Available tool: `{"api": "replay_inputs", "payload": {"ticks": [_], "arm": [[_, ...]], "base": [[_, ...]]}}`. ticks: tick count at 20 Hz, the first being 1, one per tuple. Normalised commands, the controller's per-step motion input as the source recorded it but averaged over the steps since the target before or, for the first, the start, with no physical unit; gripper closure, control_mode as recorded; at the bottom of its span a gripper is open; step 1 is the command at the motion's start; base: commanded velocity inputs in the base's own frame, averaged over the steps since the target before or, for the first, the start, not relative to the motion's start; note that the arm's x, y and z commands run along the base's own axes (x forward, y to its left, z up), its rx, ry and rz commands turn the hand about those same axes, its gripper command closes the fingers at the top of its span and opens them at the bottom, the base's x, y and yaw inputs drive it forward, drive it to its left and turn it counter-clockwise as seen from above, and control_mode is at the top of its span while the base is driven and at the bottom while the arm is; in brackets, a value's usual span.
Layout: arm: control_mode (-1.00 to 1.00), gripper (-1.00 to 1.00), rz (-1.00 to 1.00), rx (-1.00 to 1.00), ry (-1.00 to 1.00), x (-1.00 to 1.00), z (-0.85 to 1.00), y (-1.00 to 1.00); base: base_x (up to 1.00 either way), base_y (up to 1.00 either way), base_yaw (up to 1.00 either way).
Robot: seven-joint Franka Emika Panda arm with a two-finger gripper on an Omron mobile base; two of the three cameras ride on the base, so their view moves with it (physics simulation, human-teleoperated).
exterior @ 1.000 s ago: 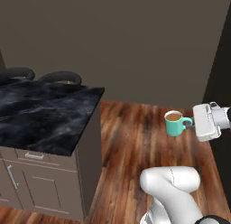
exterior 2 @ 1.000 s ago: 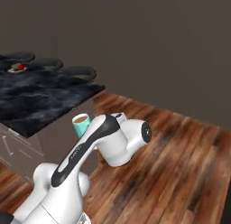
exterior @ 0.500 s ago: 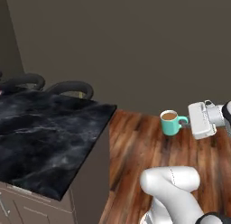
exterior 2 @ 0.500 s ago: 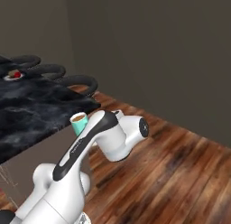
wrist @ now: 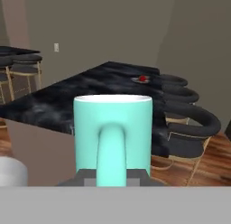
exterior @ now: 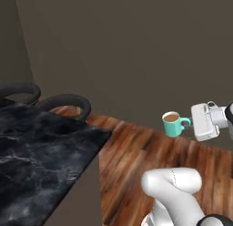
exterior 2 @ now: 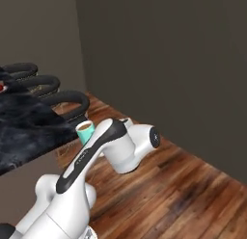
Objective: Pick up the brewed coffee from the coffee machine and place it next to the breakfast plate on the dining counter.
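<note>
**Mug in transit, held by the handle, counter not reached**

The gripper (exterior: 190, 125) is closed on the handle of the brewed coffee (exterior: 172, 124). The mug sits upright in the air over the wood floor (exterior: 136, 152), well apart from the dining counter (exterior: 41, 147).

Handling, as a judgement: rigid ceramic-looking mug, light, smooth-walled, fragile if dropped. The liquid is the real constraint: it is filled near the rim, so any tilt or hard stop risks a spill. A handle grip gives good orientation control, but the load hangs off-centre from the fingers, so the mug could pivot if the grip is loose. Keeping it level is what matters.

View differences:
- Left base view shows brown coffee inside and the mug side-on, clear of the counter edge.
- Right base view has the mug (exterior 2: 86, 132) half hidden behind the arm link, with stools (exterior 2: 67, 100) along the counter's far side.
- Hand view looks straight down the mug handle (wrist: 111, 153) and picks up a small red item (wrist: 142, 78) far across the marble top, probably on the breakfast plate; the plate itself is too small to confirm.
</note>
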Motion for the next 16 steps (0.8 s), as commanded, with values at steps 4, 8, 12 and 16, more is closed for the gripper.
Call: {"api": "replay_inputs", "payload": {"ticks": [4,8,12,16], "arm": [[1.00,1.00,0.00,0.00,0.00,0.00,0.00,0.00],[1.00,1.00,0.00,0.00,0.00,0.00,0.00,0.00],[1.00,1.00,0.00,0.00,0.00,0.00,0.00,0.00],[1.00,1.00,0.00,0.00,0.00,0.00,0.00,0.00]], "base": [[1.00,-0.65,0.47],[1.00,-0.55,0.55],[1.00,-0.56,0.58],[1.00,-0.54,0.59]]}}
